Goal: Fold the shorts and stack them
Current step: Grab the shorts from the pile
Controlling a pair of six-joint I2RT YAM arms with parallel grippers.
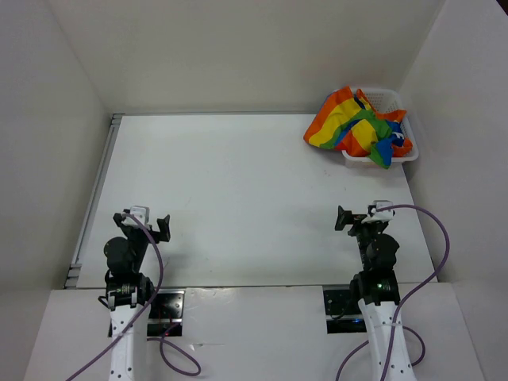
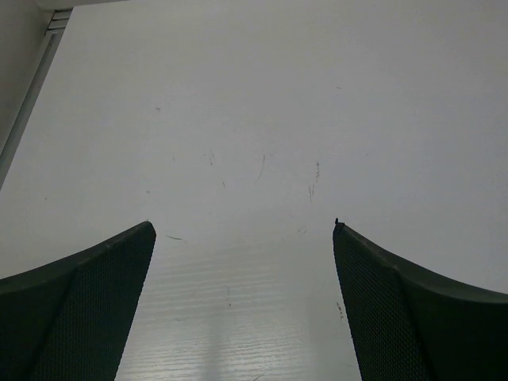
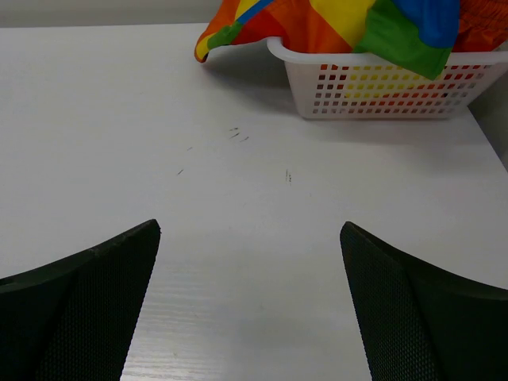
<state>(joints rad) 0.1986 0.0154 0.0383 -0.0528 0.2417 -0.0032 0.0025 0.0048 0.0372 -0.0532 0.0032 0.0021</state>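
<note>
Plainly, the white surface point(image 1: 238, 198) fills most of the top view. It is enclosed by pale walls at the left, the far side and the right. A grey metal rail point(image 1: 94, 198) runs along the surface's left edge, and it shows again at the upper left of the left wrist view. The surface has a faint wood-like grain and carries a few thin dark scuff marks point(image 2: 313, 181).

The rainbow-striped shorts point(image 1: 357, 127) lie crumpled in a heap in a white plastic mesh basket point(image 1: 397, 156). The basket stands at the far right corner of the surface, close to the right wall. One fold of the shorts spills over the basket's left rim toward the surface, and a green and blue part hangs over the near rim. Their colours show through the basket's mesh wall in the right wrist view.

The left arm point(image 1: 127, 262) and the right arm point(image 1: 377, 262) stand at the near edge, well apart from the shorts. The left jaws are spread wide over bare surface and hold nothing. The right jaws are also spread wide and empty, pointing toward the basket. A purple-grey cable point(image 1: 436, 246) loops beside the right arm.
</note>
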